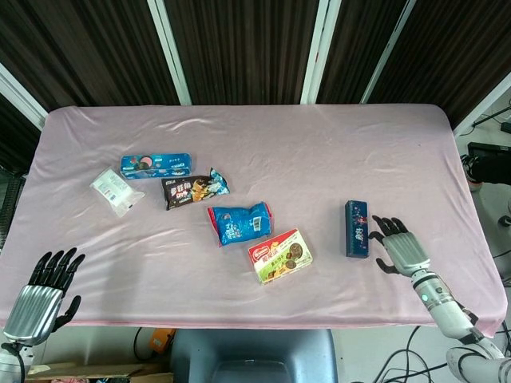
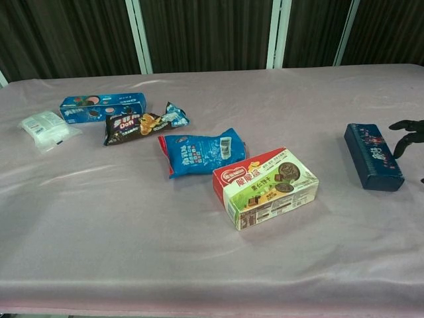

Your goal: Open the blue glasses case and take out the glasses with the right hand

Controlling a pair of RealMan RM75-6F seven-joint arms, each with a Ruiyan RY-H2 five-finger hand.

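The blue glasses case (image 1: 356, 228) lies closed on the pink cloth at the right, its long side now running near to far; it also shows in the chest view (image 2: 372, 156). My right hand (image 1: 399, 249) is just right of it, fingers spread, fingertips (image 2: 405, 127) at the case's right side, holding nothing. Whether they touch the case is unclear. My left hand (image 1: 41, 292) hangs at the table's front left corner, fingers apart and empty. No glasses are visible.
A red-green biscuit box (image 1: 280, 255) sits left of the case. Further left lie a blue snack bag (image 1: 239, 223), a dark snack bag (image 1: 194, 190), a blue cookie box (image 1: 156, 165) and a white packet (image 1: 114, 190). The table's right edge (image 1: 479, 239) is close.
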